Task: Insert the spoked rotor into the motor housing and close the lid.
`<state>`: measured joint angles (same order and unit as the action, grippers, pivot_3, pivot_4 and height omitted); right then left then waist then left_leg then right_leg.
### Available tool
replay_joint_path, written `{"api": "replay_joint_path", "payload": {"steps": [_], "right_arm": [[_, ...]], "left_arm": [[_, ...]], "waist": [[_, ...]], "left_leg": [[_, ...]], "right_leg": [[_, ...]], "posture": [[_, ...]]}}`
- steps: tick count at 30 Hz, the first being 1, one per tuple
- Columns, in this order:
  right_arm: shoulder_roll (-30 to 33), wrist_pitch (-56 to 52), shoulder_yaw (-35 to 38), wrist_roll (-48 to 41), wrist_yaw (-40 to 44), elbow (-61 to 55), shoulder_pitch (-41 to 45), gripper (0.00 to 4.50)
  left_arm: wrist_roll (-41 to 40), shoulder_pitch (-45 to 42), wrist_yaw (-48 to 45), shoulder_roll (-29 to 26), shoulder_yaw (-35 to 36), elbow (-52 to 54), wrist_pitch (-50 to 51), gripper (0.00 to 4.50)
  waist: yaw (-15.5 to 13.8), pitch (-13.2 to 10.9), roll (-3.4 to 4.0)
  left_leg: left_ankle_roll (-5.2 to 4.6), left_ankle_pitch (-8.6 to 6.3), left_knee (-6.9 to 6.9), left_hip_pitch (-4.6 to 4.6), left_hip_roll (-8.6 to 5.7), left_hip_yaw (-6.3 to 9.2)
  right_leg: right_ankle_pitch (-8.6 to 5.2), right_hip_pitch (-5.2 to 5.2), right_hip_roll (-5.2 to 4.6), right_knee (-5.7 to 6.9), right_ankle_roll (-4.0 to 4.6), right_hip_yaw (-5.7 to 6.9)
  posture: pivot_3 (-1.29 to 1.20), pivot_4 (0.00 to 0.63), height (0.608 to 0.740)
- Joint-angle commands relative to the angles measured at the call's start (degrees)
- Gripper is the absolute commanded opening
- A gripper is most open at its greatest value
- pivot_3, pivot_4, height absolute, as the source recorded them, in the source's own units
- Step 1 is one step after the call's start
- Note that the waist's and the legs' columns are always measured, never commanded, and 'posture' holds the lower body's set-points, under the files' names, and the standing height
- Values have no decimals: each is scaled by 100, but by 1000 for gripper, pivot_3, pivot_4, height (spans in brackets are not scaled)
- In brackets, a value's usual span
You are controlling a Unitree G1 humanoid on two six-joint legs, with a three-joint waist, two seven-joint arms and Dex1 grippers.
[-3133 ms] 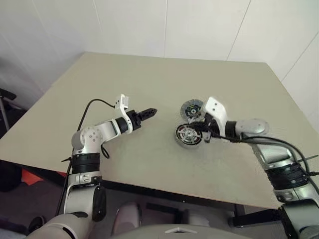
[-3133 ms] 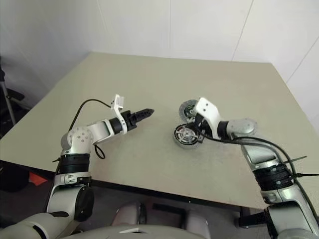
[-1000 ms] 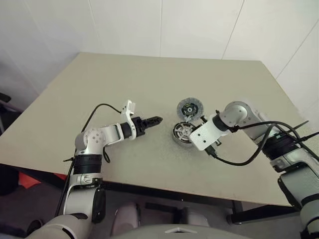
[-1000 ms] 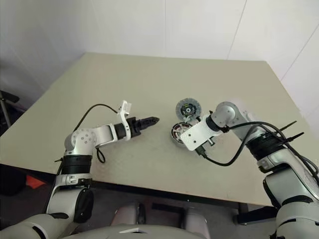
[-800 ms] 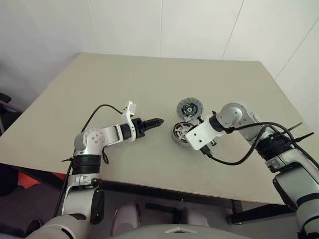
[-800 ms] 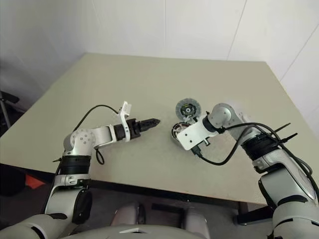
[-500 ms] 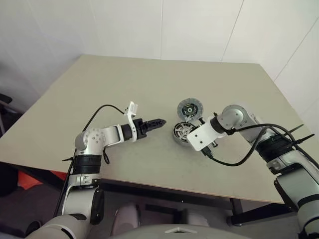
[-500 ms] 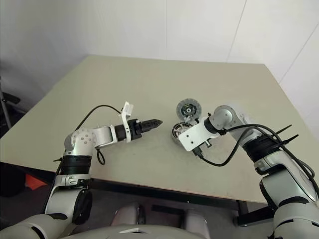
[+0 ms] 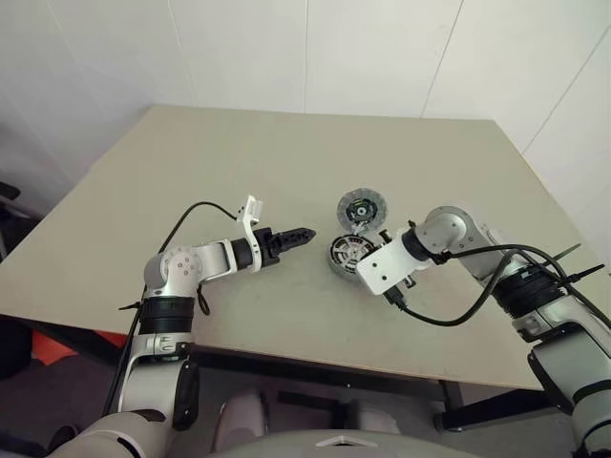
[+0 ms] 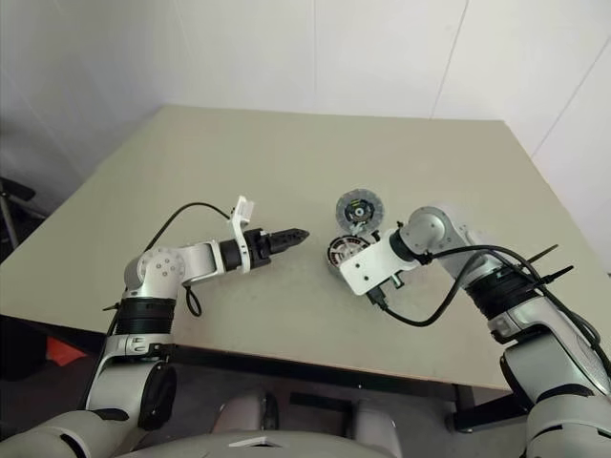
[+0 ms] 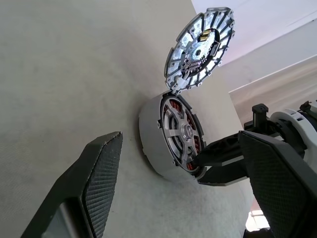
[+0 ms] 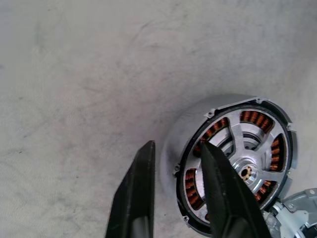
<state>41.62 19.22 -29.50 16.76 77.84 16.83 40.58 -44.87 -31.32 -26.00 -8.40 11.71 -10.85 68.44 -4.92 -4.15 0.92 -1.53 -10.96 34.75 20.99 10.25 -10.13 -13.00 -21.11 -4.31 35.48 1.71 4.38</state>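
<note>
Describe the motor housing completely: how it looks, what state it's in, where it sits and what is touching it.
The motor housing is a squat round cup of silver metal sitting flat on the table, its top uncovered. The spoked rotor already lies inside, with reddish-brown copper windings showing between its spokes. The right gripper straddles the housing's wall, one finger outside, one over the windings. The lid lies beside it on the far side, apparently touching its rim.

Bare table [image 9: 239, 162] lies open all around (lid [image 9: 364, 207] crowds the motor housing [image 9: 347, 255]).

You are facing a beige worktop [image 9: 286, 162] filling mid-frame, white panelled walls [image 9: 363, 52] running across the top.
</note>
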Motion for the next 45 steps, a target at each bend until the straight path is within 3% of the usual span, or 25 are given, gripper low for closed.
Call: {"api": "replay_joint_path", "payload": {"steps": [1,4,9,14,19,28,32,37,45], "right_arm": [[-100,-156,-13,285,-251,215,77,330],[-128,-189,18,360,-385,289,115,23],[-78,-286,128,224,-329,277,106,10],[-99,-1301,504,-407,-55,2,-11,10],[-130,-3322,1007,-1213,237,-631,-20,10],[153,-9147,1440,-3114,428,-2458,821,10],[217,-11021,1415,-3738,-77,-2472,1364,10],[139,-11172,948,-4790,-1644,-1002,1903,10],[102,-11172,584,-6702,-4261,175,2166,10]], "left_arm": [[-28,-83,-24,7,49,78,-114,3951],[-18,-60,4,18,64,65,-159,3951],[-11,-18,37,53,84,55,-216,3951],[-6,67,107,140,99,81,-299,3951],[-30,245,194,257,115,163,-383,3951],[-80,625,384,506,168,371,-501,3951],[-101,754,479,595,216,479,-540,3951],[-156,932,617,651,333,606,-583,3951],[-287,1292,852,706,413,994,-484,3951]], "waist": [[43,-2,-5],[117,-4,-6],[153,-6,-7],[139,-15,-15],[81,-18,-13],[-52,-17,-11],[-156,-16,-9],[-244,-16,-8],[-263,-14,-5]], "left_leg": [[0,0,0,-1,0,0],[2,1,0,-3,-2,1],[2,0,-15,0,-11,1],[1,0,-22,10,-35,2],[-3,3,-22,19,-38,0],[-50,3,-56,56,-37,0],[-30,11,-59,110,-25,13],[28,-10,-53,97,-28,12],[62,9,-60,70,-29,15]], "right_leg": [[-2,1,0,0,-2,0],[-21,3,0,-13,-34,-1],[-23,5,1,-62,-36,-1],[-23,7,-8,-83,-37,-17],[-2,2,-9,-79,-1,-26],[-1,-75,-6,2,27,-24],[-32,-138,5,41,78,-5],[-30,-119,0,28,73,-8],[-21,-99,1,28,56,-11]], "posture": [[0,0,740],[0,0,740],[0,0,740],[0,0,740],[0,0,740],[0,0,740],[0,0,740],[0,0,740],[0,0,740]]}}
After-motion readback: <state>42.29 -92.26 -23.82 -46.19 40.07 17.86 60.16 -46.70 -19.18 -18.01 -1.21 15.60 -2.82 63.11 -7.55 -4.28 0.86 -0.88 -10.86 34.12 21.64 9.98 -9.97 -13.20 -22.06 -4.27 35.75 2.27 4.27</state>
